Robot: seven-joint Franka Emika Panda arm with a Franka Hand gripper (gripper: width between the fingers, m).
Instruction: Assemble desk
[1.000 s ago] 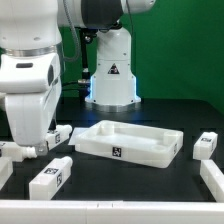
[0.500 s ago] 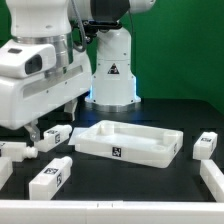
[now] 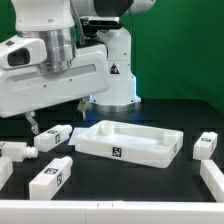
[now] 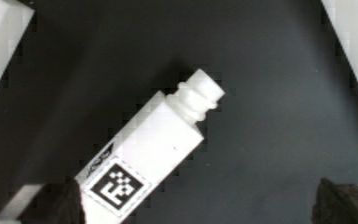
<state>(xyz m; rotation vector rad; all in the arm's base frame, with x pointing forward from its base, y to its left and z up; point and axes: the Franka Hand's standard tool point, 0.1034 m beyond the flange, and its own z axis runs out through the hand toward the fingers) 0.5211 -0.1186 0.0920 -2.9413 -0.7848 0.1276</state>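
Desk parts on a black table (image 3: pixel 150 195). The tabletop (image 3: pixel 128 142) lies rim-up at frame centre; loose legs (image 3: pixel 49 177) lie at lower left and at right. The gripper (image 4: pixel 195 202) hangs at centre left over one leg (image 4: pixel 149 150), fingers wide apart, holding nothing.

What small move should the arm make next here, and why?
Probably shift the gripper sideways away from the white desk leg, toward the white tabletop, before any descent. In the wrist view the jaws stand open and empty, and the leg lies diagonally on the black table, off-centre between them and untouched, so closing from here would likely catch it badly or miss.
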